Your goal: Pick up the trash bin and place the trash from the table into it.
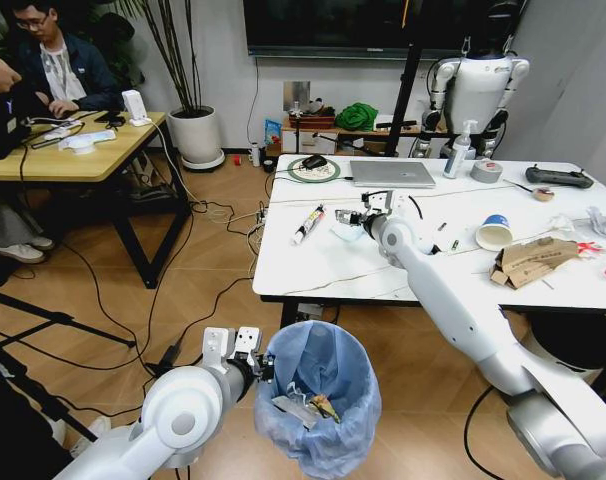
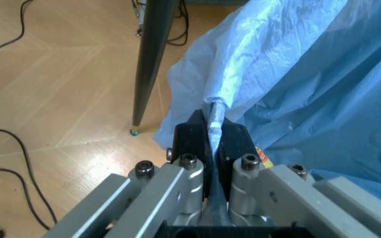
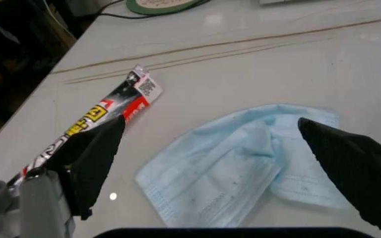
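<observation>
The trash bin, lined with a crinkled light-blue bag, is beside the table's near edge with some litter inside. My left gripper is shut on the bin's rim and bag. On the white table my right gripper is open, its black fingers on either side of a light-blue face mask. A long red, yellow and white wrapper lies just beside it. Farther right lie a paper cup, torn cardboard and crumpled paper.
A grey laptop, tape roll, spray bottle and black controller sit at the table's far side. A black table leg stands close to the bin. Cables cross the wooden floor, and a wooden desk stands to the left.
</observation>
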You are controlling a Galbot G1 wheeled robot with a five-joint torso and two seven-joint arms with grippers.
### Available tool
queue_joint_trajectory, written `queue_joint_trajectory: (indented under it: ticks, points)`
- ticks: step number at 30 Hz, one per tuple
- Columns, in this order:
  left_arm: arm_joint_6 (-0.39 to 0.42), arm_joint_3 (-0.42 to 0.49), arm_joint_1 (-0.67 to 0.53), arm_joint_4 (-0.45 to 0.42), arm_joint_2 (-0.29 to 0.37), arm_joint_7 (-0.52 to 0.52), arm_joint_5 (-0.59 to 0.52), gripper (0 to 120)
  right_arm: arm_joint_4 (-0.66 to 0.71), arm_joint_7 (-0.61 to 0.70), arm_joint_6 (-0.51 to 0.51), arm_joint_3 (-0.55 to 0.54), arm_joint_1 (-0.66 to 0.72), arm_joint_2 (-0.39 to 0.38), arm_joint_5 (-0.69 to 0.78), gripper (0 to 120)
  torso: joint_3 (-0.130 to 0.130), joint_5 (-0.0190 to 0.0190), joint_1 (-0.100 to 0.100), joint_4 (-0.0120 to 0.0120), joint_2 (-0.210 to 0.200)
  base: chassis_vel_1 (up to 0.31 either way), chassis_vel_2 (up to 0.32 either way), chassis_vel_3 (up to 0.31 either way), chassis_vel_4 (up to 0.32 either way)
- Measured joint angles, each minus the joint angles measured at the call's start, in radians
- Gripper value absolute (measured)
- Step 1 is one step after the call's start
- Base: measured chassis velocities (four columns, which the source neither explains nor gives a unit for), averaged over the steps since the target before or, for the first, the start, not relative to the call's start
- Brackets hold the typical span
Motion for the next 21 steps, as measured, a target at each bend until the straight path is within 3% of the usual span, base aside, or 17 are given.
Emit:
queue_joint_trajectory:
  ticks: [10,21]
  points:
    - [0.000,-0.006,0.004,-0.006,0.001,0.001,-0.001,0,-0.071,-0.017,0.008,-0.028,0.009,0.009,-0.035,82,0.000,0.0001,0.000,0.0001,0.000,0.000,0.000,0.000,0.000]
    - [0.000,-0.011,0.005,-0.008,0.001,0.015,-0.002,0,-0.091,-0.024,0.025,-0.035,-0.006,0.008,-0.070,43,0.000,0.0000,0.000,-0.0001,0.000,0.000,0.000,0.000,0.000]
